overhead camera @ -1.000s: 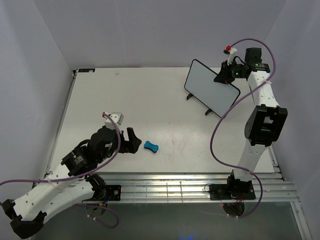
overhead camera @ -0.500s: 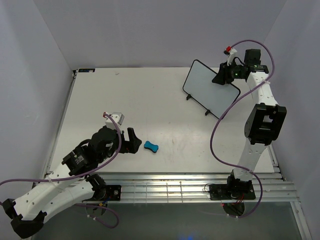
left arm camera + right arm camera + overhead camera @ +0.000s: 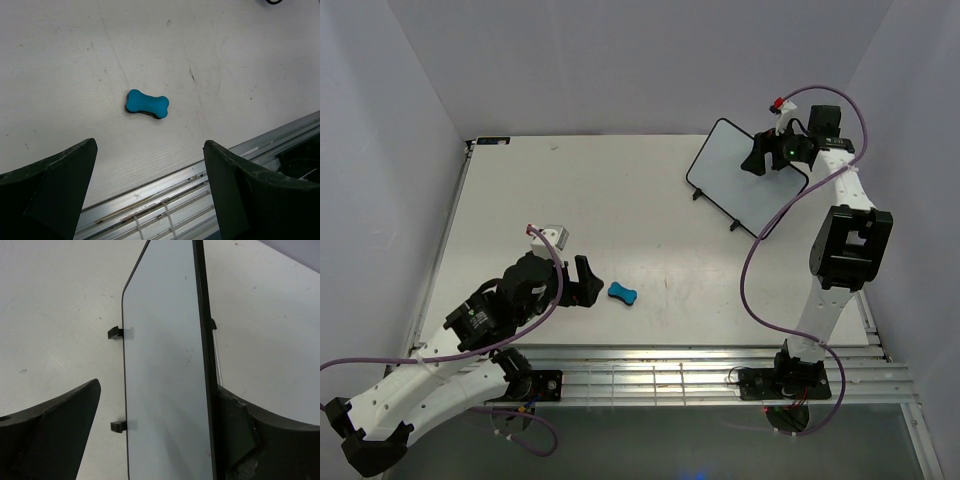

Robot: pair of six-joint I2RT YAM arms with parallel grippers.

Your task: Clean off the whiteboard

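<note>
The whiteboard (image 3: 735, 180) leans on its black wire stand at the far right of the table. Its face (image 3: 165, 365) is blank apart from a few tiny specks. My right gripper (image 3: 762, 160) is open and straddles the board's upper edge. In the right wrist view (image 3: 159, 385), one finger stands clear in front of the face and the other sits close behind the black frame. A blue bone-shaped eraser (image 3: 622, 293) lies on the table near the front. My left gripper (image 3: 584, 284) hovers open just left of it, and the eraser (image 3: 147, 104) lies ahead of the empty jaws (image 3: 150, 145).
The stand's black clips (image 3: 115, 332) hold the board's lower edge and its feet (image 3: 734, 222) rest on the white table (image 3: 580, 200). A metal rail (image 3: 700, 365) runs along the table's front edge. Purple-grey walls close in on three sides.
My right gripper has gone from shut on the whiteboard's upper edge to open, and the board has shifted slightly to the right. The left arm and the eraser have not moved.
</note>
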